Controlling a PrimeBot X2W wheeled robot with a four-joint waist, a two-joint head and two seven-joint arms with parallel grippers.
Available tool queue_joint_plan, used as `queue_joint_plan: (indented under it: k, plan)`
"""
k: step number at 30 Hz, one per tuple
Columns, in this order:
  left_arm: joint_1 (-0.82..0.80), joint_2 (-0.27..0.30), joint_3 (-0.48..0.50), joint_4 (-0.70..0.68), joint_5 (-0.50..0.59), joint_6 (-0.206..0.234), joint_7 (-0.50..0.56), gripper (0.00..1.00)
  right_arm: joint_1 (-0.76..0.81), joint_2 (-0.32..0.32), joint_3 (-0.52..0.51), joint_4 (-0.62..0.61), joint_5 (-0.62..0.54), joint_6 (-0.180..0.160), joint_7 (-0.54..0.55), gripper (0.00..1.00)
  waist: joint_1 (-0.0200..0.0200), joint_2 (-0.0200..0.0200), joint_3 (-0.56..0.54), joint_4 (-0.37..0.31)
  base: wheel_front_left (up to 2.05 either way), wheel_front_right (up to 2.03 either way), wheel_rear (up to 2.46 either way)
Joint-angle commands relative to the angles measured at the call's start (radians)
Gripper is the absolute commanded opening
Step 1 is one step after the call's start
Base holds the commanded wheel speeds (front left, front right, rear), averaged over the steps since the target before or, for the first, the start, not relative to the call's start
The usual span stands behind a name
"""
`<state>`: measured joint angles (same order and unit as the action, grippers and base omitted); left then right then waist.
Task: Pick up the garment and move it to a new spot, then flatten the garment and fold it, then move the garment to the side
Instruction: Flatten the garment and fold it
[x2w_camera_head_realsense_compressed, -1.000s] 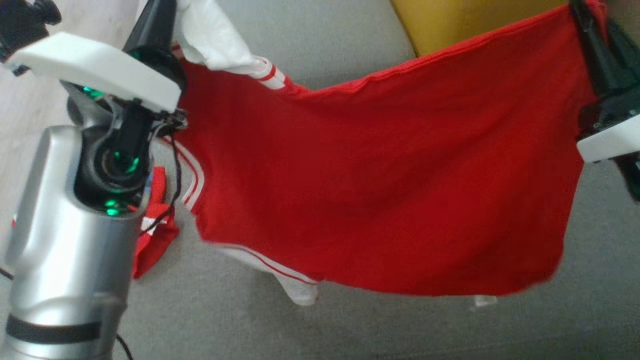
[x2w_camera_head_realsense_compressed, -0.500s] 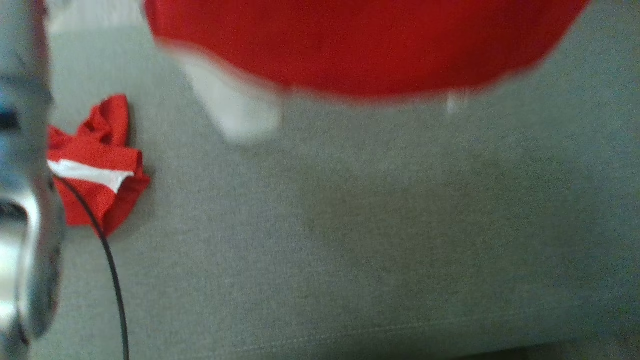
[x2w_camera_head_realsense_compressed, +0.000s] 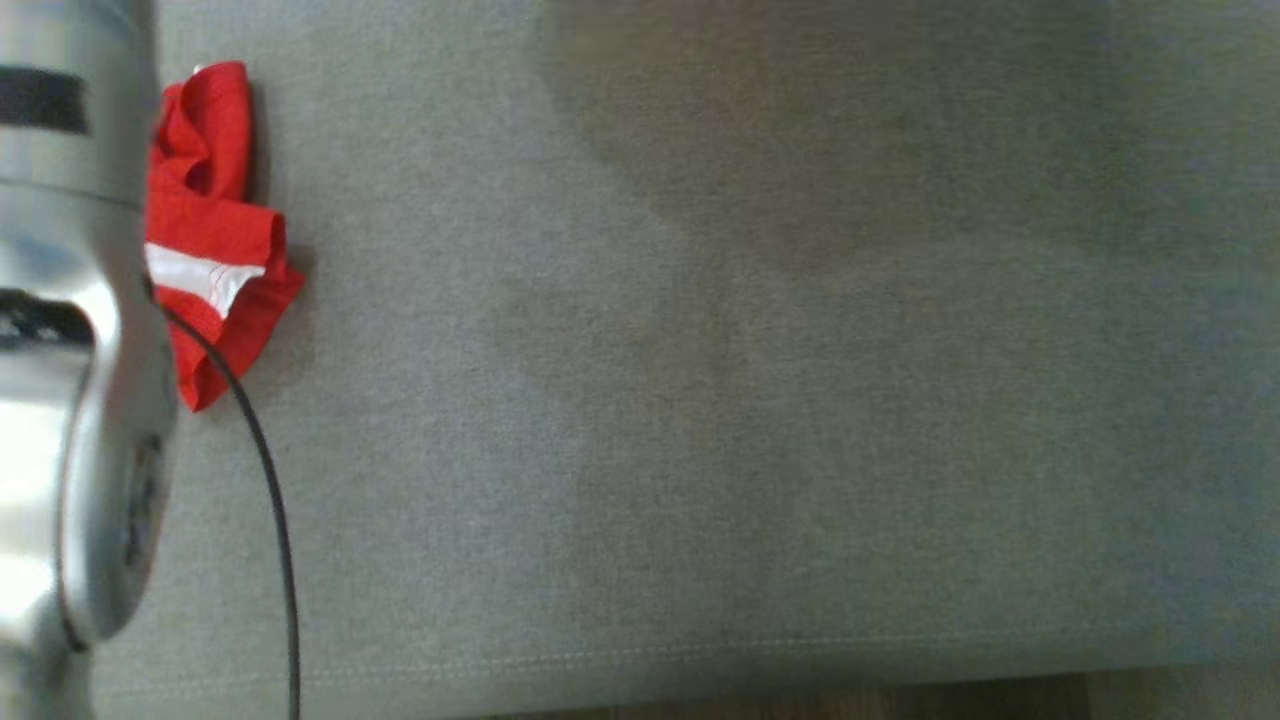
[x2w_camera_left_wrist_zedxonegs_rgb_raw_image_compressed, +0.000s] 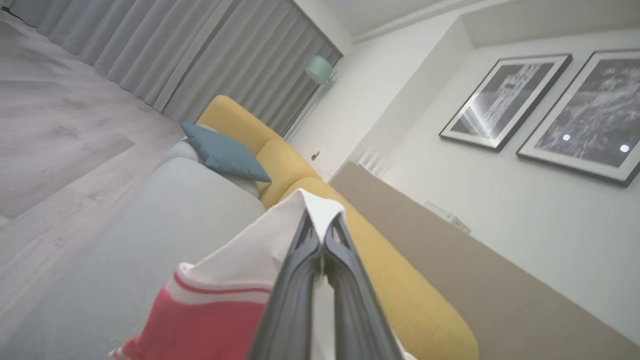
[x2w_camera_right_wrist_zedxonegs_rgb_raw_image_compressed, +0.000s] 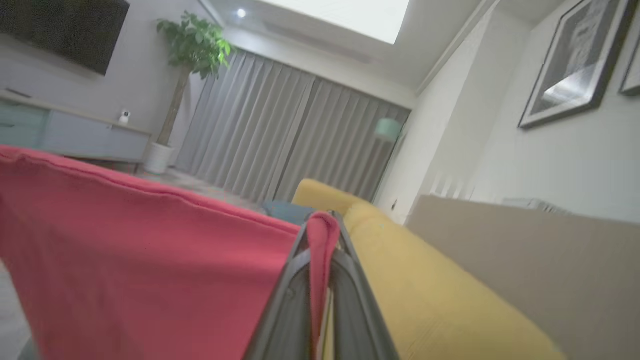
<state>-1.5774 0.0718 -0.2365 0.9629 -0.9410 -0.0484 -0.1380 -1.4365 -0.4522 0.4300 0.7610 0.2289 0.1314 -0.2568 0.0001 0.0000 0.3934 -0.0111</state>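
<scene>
The grey sofa seat (x2w_camera_head_realsense_compressed: 700, 400) lies open from centre to 3 o'clock in the head view, its front edge at 6. A crumpled red cloth (x2w_camera_head_realsense_compressed: 215, 240) sits at 9 beside the silver arm (x2w_camera_head_realsense_compressed: 60, 350). A yellow backrest (x2w_camera_right_wrist_zedxonegs_rgb_raw_image_compressed: 425, 280) and curtains (x2w_camera_right_wrist_zedxonegs_rgb_raw_image_compressed: 280, 145) stand beyond. The left end effector (x2w_camera_left_wrist_zedxonegs_rgb_raw_image_compressed: 322, 220) is clamped on the white sleeve of the garment (x2w_camera_left_wrist_zedxonegs_rgb_raw_image_compressed: 235, 280), and the right end effector (x2w_camera_right_wrist_zedxonegs_rgb_raw_image_compressed: 322, 222) on its red hem. A second ago the garment spanned the head view; the camera has tipped down.

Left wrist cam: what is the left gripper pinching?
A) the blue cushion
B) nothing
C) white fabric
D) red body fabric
C: the left gripper is shut on a white part of the garment, with the red stripe and red fabric hanging below the pinch.
</scene>
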Motion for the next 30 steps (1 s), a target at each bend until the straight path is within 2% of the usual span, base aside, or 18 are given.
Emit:
queue_joint_plan:
  k: [1, 7, 13, 23, 26, 27, 30]
  plan:
    - [-0.006, 0.034, -0.01, -0.018, 0.015, -0.015, -0.011, 0.0, 0.063, 0.01, 0.003, -0.022, 0.01, -0.001, -0.005, 0.0, -0.0001, 0.0, 0.01, 0.011, 0.0, 0.0, 0.0]
    - [0.155, 0.026, -0.073, 0.02, 0.029, -0.067, -0.023, 0.0, 0.289, -0.014, 0.112, -0.033, 0.111, -0.001, -0.005, 0.0, -0.0001, 0.0, -0.015, 0.028, 0.0, 0.0, 0.0]
    - [0.392, 0.074, -0.157, -0.01, 0.042, -0.081, -0.003, 0.0, 0.474, -0.075, 0.27, -0.054, 0.261, -0.001, -0.005, 0.0, -0.0001, 0.0, -0.11, 0.036, 0.0, 0.0, 0.0]
    - [0.835, 0.224, -0.324, -0.262, -0.014, -0.082, 0.146, 0.0, 0.632, -0.244, 0.647, -0.112, 0.487, -0.001, 0.03, 0.0, -0.0001, 0.0, -0.267, 0.047, 0.0, 0.0, 0.0]
    - [0.9, 0.251, -0.345, -0.321, -0.029, -0.082, 0.182, 0.0, 0.646, -0.279, 0.7, -0.125, 0.531, -0.001, 0.045, 0.0, -0.0001, 0.0, -0.289, 0.05, 0.0, 0.0, 0.0]
    - [0.958, 0.276, -0.359, -0.375, -0.044, -0.082, 0.223, 0.0, 0.655, -0.309, 0.74, -0.137, 0.572, -0.001, 0.053, 0.0, -0.0001, 0.0, -0.308, 0.053, 0.0, 0.0, 0.0]
    - [1.009, 0.302, -0.367, -0.432, -0.06, -0.078, 0.264, 0.0, 0.659, -0.332, 0.775, -0.15, 0.601, -0.001, 0.058, 0.0, -0.0001, 0.0, -0.324, 0.053, 0.0, 0.0, 0.0]
